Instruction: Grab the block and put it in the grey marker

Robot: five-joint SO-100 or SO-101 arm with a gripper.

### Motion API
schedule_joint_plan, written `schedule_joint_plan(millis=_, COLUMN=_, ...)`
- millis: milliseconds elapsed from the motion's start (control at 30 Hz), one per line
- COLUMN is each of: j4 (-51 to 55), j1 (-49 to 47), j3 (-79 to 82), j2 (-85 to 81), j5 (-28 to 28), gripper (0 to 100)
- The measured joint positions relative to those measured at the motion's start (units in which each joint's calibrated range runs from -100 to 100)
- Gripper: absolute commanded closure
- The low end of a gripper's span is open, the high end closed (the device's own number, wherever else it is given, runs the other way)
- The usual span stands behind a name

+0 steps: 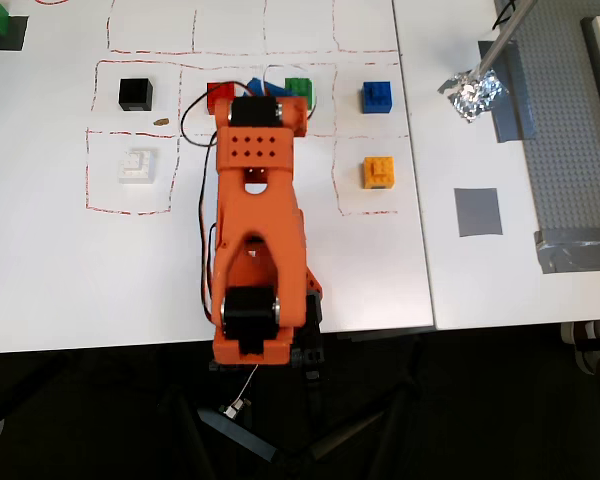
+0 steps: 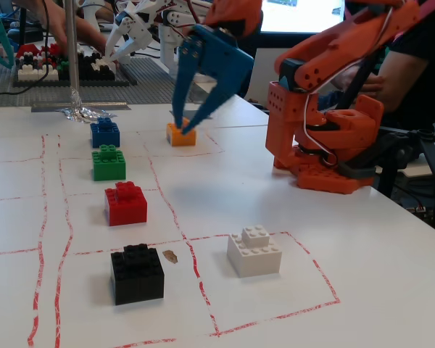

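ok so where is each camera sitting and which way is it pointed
Overhead view: above the white table, looking straight down; shows the whole orange arm from base to wrist, the small orange-yellow stud-topped block and the flat grey square tape marker.
Fixed view: low at table level, looking along the row of bricks; shows the arm's base and the blue gripper, open.
Shared: the orange-yellow block, the red brick, the white brick.
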Motion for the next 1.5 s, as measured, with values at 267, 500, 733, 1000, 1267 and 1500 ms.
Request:
schedule_joint_plan(millis=267, j4=5.31, j1=14.96, j3=-13.89, j2=19.34, j5=-5.67, gripper=100)
schedule_joint_plan(millis=500, j4=8.36, j1=26.52, j3=-20.56, j2=25.18, j5=-9.62, gripper=100)
schedule_joint_plan(millis=733, j4=13.42, j1=32.8, j3=-27.95, j2=31.63, j5=-9.91, gripper=84)
schedule_joint_plan(millis=1000, j4=20.02, j1=36.69, j3=-34.9, j2=36.7, j5=-9.91, gripper=67)
schedule_joint_plan(millis=1267, j4=21.38, j1=37.09, j3=-37.42, j2=43.15, j5=-9.91, gripper=59)
schedule_joint_plan(millis=1500, j4=20.18, j1=39.38, j3=-39.13, j2=49.59, j5=-10.79, gripper=57)
